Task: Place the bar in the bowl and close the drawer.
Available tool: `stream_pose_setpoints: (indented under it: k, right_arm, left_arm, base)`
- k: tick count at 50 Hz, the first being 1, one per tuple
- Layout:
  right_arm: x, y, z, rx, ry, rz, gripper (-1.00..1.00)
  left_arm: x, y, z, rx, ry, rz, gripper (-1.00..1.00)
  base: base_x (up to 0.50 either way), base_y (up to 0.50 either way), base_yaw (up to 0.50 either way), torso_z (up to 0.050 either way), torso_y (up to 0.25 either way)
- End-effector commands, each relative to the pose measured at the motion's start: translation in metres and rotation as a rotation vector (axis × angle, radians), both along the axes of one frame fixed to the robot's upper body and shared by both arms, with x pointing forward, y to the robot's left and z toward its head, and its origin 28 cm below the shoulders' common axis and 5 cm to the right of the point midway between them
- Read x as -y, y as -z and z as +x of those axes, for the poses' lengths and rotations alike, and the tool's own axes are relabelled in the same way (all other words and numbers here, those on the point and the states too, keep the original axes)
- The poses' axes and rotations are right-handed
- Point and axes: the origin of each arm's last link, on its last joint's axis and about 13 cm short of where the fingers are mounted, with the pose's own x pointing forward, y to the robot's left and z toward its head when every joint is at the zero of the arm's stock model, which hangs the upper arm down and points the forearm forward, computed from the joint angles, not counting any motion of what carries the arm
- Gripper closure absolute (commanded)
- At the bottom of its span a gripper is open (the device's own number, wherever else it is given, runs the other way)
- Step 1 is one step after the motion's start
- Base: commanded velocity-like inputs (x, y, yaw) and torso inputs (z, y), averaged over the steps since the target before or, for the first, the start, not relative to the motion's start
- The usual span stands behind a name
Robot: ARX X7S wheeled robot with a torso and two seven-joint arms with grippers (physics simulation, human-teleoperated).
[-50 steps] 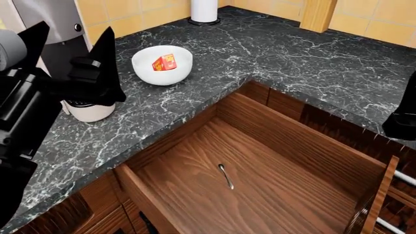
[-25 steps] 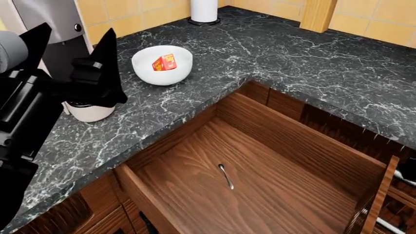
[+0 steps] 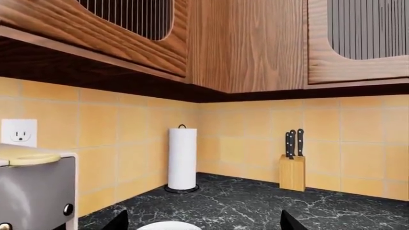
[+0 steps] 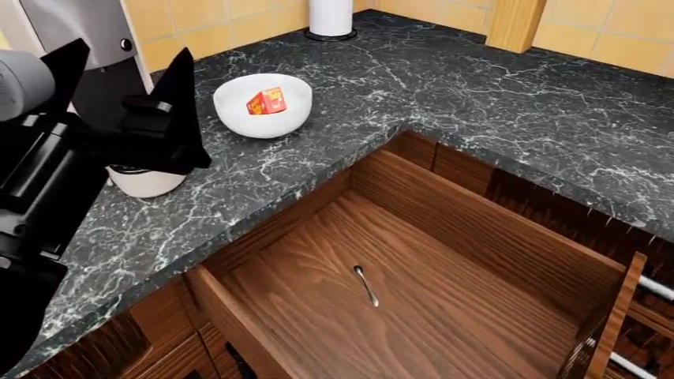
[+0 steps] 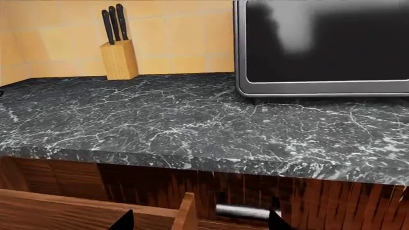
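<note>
The bar (image 4: 267,101) lies inside the bowl (image 4: 263,118) near the worktop's (image 4: 474,95) back edge. The drawer (image 4: 421,300) stands pulled out. The left gripper (image 4: 121,91) hangs released, empty; the right gripper's (image 5: 198,221) tips sit apart.

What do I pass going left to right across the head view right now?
Left claw → bowl holding the bar → paper-towel roll → spoon-like utensil in the open drawer → knife block.
</note>
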Motion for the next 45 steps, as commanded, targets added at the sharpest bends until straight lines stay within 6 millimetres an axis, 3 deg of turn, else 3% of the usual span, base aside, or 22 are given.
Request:
stream_pose_setpoints:
  k: [1, 18, 38, 45]
  right_arm:
    - [0.01, 0.011, -0.008, -0.025, 0.055, 0.024, -1.0]
    - [0.024, 0.024, -0.021, -0.044, 0.132, 0.046, -1.0]
    - [0.037, 0.019, -0.031, -0.03, 0.211, 0.036, -1.0]
    - [0.04, 0.025, -0.034, -0.05, 0.253, 0.037, -1.0]
  left_arm:
    - [0.001, 0.002, 0.001, -0.005, 0.001, -0.002, -1.0]
    - [0.002, 0.006, 0.002, -0.015, 0.005, -0.004, -1.0]
    - [0.002, 0.006, 0.001, -0.014, 0.007, 0.0, -1.0]
    - [0.003, 0.007, 0.002, -0.016, 0.006, -0.003, -1.0]
  base:
    - [0.0, 0.0, 0.0, 0.0, 0.0]
    - [0.0, 0.0, 0.0, 0.0, 0.0]
    - [0.0, 0.0, 0.0, 0.0, 0.0]
    - [0.0, 0.0, 0.0, 0.0, 0.0]
